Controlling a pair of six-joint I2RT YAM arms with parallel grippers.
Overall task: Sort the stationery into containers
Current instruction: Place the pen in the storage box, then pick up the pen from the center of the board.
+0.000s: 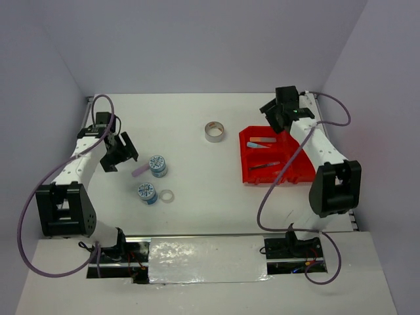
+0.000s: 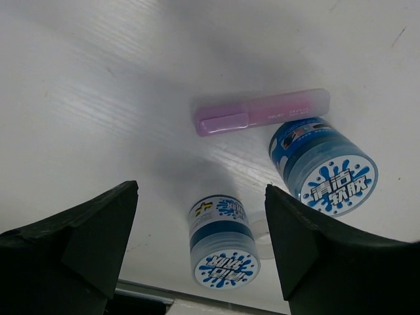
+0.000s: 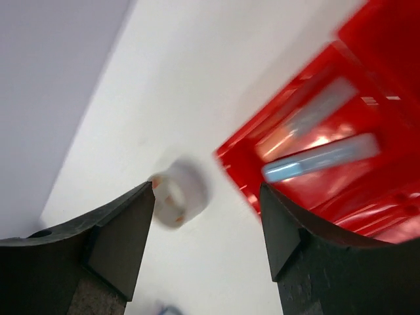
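The red bin tray (image 1: 247,167) sits at the right and holds a light-blue marker (image 1: 262,144) and thin pens (image 1: 264,165). A grey tape roll (image 1: 214,132) lies left of it. Two blue-white jars (image 1: 157,165) (image 1: 147,193), a lilac marker (image 1: 140,171) and a clear tape ring (image 1: 167,196) lie at centre-left. My left gripper (image 1: 123,152) is open and empty, just left of the lilac marker (image 2: 261,113); both jars (image 2: 325,165) (image 2: 223,241) show ahead. My right gripper (image 1: 275,115) is open and empty above the tray's far edge (image 3: 308,111), the grey roll (image 3: 178,191) ahead of it.
White walls enclose the table on three sides. Purple cables loop off both arms, one hanging across the tray's near right side (image 1: 279,177). A shiny plate (image 1: 207,259) lies between the arm bases at the near edge.
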